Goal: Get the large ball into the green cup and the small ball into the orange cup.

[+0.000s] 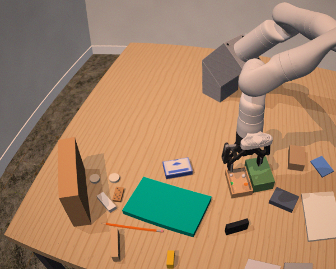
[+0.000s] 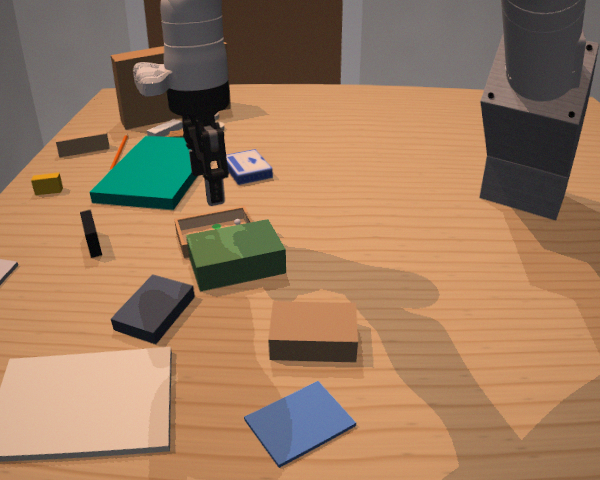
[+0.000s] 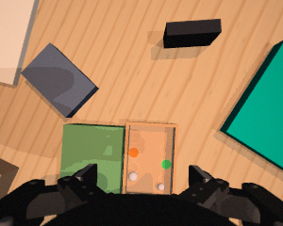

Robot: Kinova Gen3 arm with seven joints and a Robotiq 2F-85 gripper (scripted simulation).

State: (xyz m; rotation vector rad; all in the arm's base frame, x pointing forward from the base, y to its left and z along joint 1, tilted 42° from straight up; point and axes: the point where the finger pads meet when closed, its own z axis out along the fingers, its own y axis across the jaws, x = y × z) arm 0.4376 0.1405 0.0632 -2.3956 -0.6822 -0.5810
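Observation:
The wooden puzzle (image 1: 238, 182) is a small shallow tray that lies flat on the table. It also shows in the wrist view (image 3: 149, 157) and in the exterior view (image 2: 212, 222). Inside it are a green cup (image 3: 166, 164) and an orange cup (image 3: 133, 153). The larger white ball lies just outside the orange cup. The smaller white ball lies in the corner near the green cup. My gripper (image 1: 245, 163) is open and empty. It hangs above the ball end of the tray, with one finger over the green box (image 1: 259, 174).
The green box lies against the tray's long side. A dark grey block (image 1: 283, 199), a black block (image 1: 236, 226), a teal slab (image 1: 166, 204), a blue-and-white box (image 1: 177, 167) and a brown block (image 1: 297, 157) lie around. A cream sheet (image 1: 321, 215) is at the right.

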